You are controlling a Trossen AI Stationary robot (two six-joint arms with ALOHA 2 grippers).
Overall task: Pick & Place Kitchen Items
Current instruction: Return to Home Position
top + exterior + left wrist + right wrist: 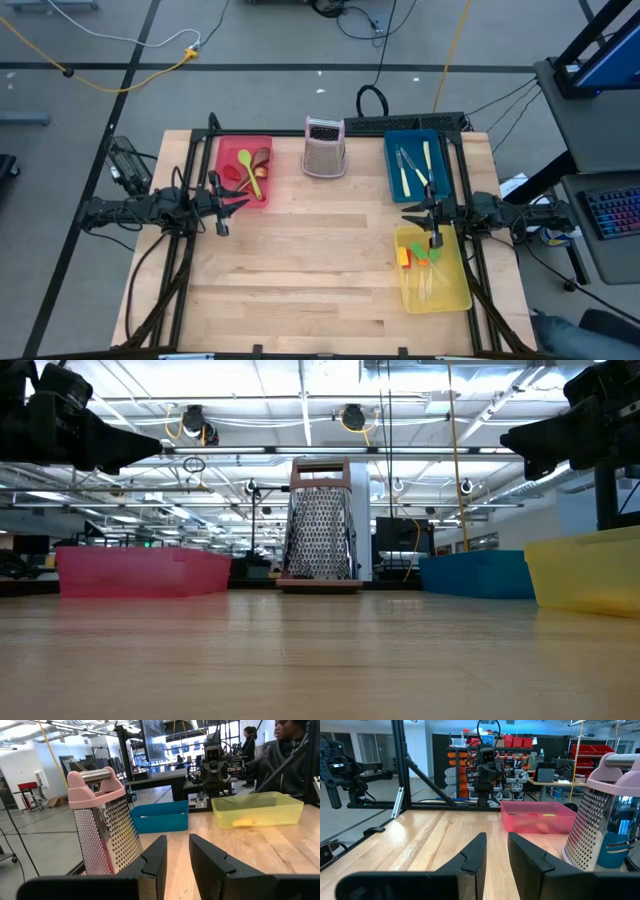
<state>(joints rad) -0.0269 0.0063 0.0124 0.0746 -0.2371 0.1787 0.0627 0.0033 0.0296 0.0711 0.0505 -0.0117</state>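
High view: spatulas (421,256) near right fingers (414,214), apart.

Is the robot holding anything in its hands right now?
No, nothing. The left gripper and the right gripper are both open, with only empty space between their dark fingers.

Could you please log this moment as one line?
left gripper: open, by red tray | right gripper: open, by yellow tray | utensils: in trays
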